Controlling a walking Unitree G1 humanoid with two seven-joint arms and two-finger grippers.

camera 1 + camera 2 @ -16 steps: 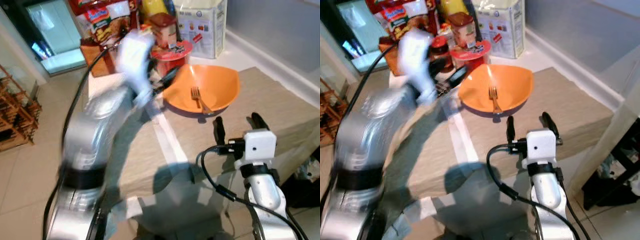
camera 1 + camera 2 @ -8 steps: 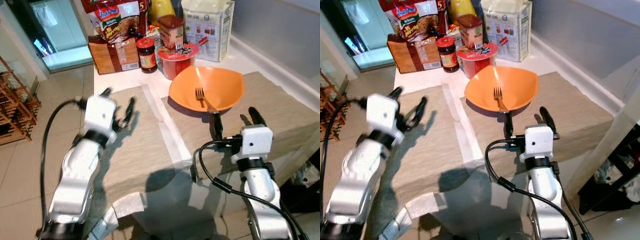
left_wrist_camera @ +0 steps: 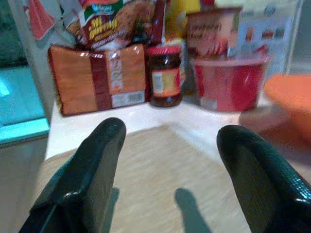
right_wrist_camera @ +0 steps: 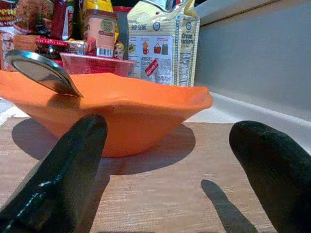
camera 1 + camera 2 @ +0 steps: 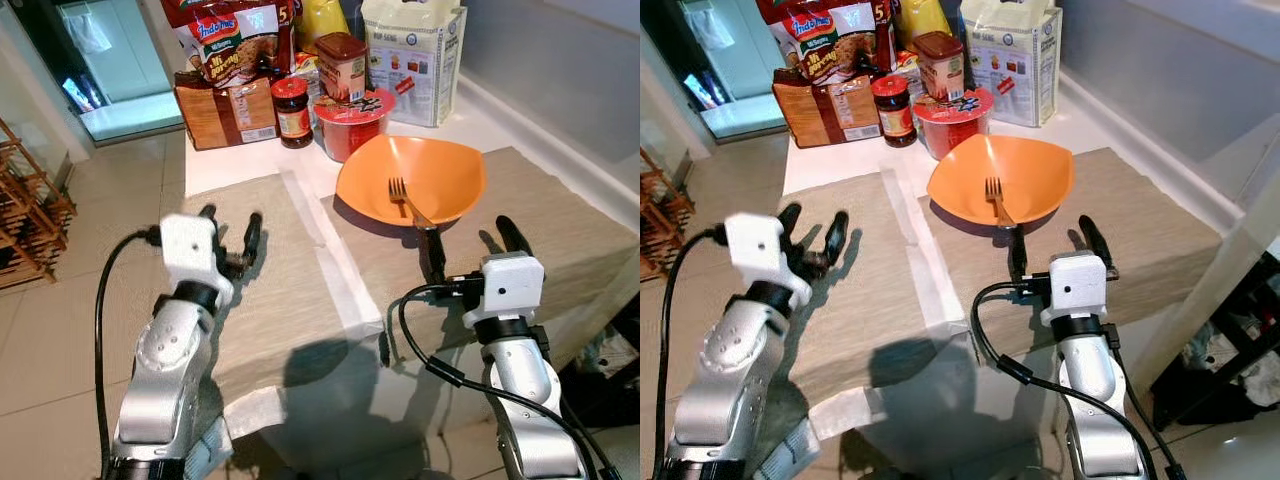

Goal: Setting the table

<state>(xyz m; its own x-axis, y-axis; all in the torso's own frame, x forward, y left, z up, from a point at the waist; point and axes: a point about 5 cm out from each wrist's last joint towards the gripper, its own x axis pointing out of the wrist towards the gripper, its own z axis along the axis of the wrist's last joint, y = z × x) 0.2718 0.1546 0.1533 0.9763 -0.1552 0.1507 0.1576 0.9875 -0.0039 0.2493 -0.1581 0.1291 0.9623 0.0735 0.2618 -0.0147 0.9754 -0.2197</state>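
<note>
An orange bowl (image 5: 420, 177) rests on the right beige placemat (image 5: 560, 220), with a silver fork (image 5: 403, 197) lying inside it, handle over the near rim. My right gripper (image 5: 468, 245) hovers open just in front of the bowl, empty. Over the left placemat (image 5: 285, 290) my left gripper (image 5: 230, 228) is open and holds nothing. The right wrist view looks at the bowl (image 4: 112, 114) close up, with the fork handle (image 4: 41, 73) sticking over its rim.
At the table's far end stand a red tub (image 5: 350, 122), a dark jar (image 5: 291, 107), a brown canister (image 5: 343, 63), noodle packets (image 5: 230, 45), a brown pack (image 5: 225, 108) and a white bag (image 5: 415, 55). A wooden rack (image 5: 30, 215) stands on the floor, left.
My left arm has swung back from near the bowl and come down over the left placemat, empty. The right gripper has stayed put before the bowl.
</note>
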